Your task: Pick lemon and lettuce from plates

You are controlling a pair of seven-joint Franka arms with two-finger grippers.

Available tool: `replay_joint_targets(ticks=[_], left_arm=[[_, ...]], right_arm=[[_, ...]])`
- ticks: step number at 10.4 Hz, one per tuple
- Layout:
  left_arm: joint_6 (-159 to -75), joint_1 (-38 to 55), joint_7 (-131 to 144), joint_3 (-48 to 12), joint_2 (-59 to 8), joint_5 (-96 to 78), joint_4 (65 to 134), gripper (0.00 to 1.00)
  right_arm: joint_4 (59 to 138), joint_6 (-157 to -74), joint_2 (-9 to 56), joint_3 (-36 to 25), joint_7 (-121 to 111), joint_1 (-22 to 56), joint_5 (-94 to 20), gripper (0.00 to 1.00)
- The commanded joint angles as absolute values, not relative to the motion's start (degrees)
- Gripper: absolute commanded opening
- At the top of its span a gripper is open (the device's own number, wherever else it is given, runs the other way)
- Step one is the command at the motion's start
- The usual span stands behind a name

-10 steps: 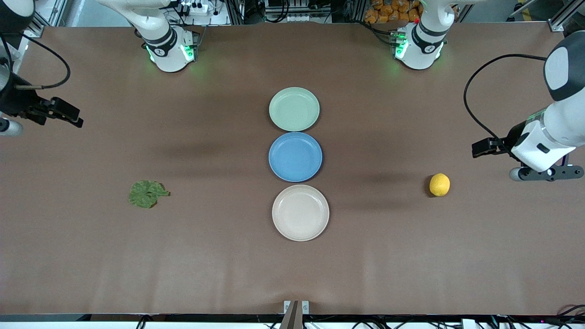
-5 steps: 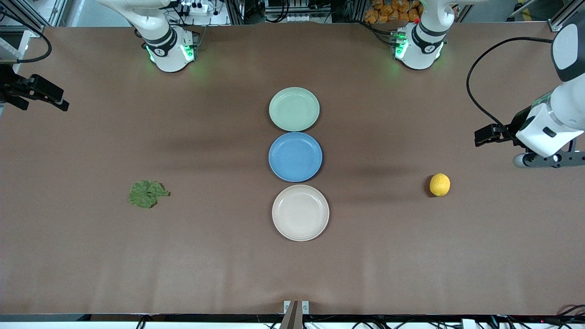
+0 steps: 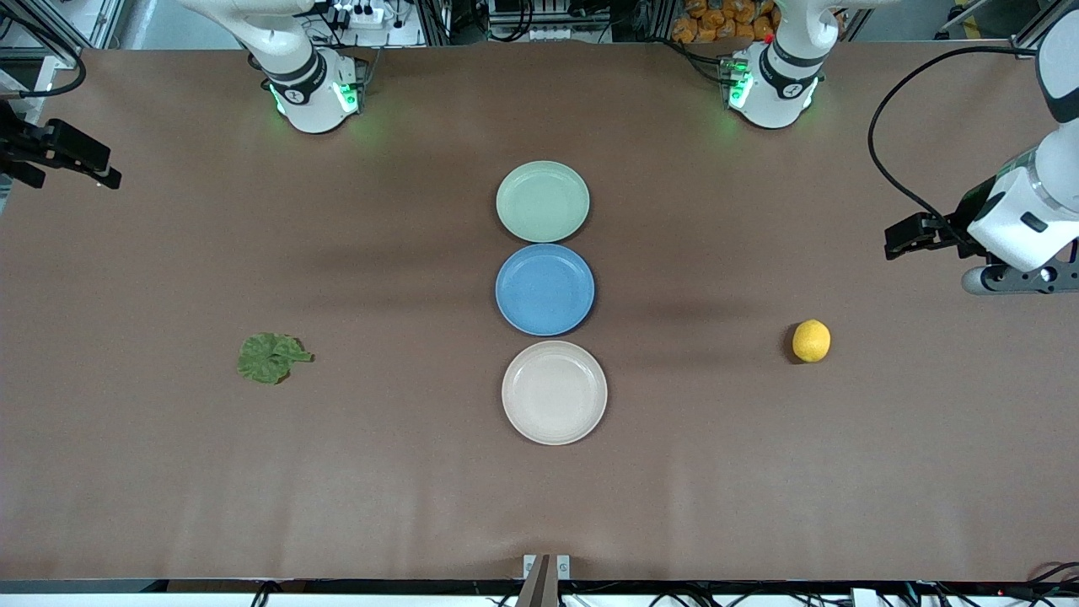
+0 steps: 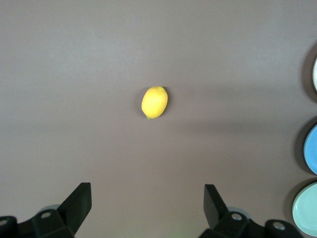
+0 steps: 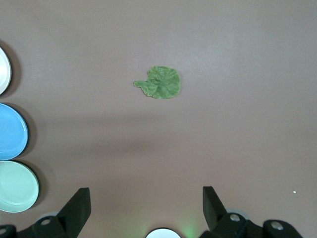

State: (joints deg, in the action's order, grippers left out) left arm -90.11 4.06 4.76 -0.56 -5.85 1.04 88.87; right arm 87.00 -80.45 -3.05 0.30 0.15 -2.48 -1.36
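My left hand (image 3: 899,238) hangs released over the counter's (image 3: 421,489) edge at its end; my right hand (image 3: 105,173) likewise at its own. The lemon (image 3: 811,341) and lettuce (image 3: 270,357) lie on bare brown counter, off the mint plate (image 3: 542,201) and cream plate (image 3: 554,392), blue plate (image 3: 544,289) between.

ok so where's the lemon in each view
front view: the lemon lies on the bare table toward the left arm's end, level with the gap between the blue plate and the beige plate.
left wrist view: the lemon is near the centre.
right wrist view: not in it.
shared landmark: the blue plate.
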Motion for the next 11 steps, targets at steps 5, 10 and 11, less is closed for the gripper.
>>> replay_joint_targets(ticks=[5,10,11], left_arm=[[-85.1,4.7,3.5,-0.2,-3.8,0.1,84.9,1.00],[-85.1,4.0,3.3,0.0,-4.1,0.1,84.9,1.00],[-85.1,3.7,3.2,0.0,-4.1,0.1,84.9,1.00]], right_arm=[[84.9,-83.5,0.4,0.0,-1.3,-2.8,-1.8,1.00],[85.3,-84.1,0.5,0.0,-1.3,-2.7,-1.5,1.00],[85.3,-84.1,0.4,0.0,-1.3,-2.7,-1.5,1.00]])
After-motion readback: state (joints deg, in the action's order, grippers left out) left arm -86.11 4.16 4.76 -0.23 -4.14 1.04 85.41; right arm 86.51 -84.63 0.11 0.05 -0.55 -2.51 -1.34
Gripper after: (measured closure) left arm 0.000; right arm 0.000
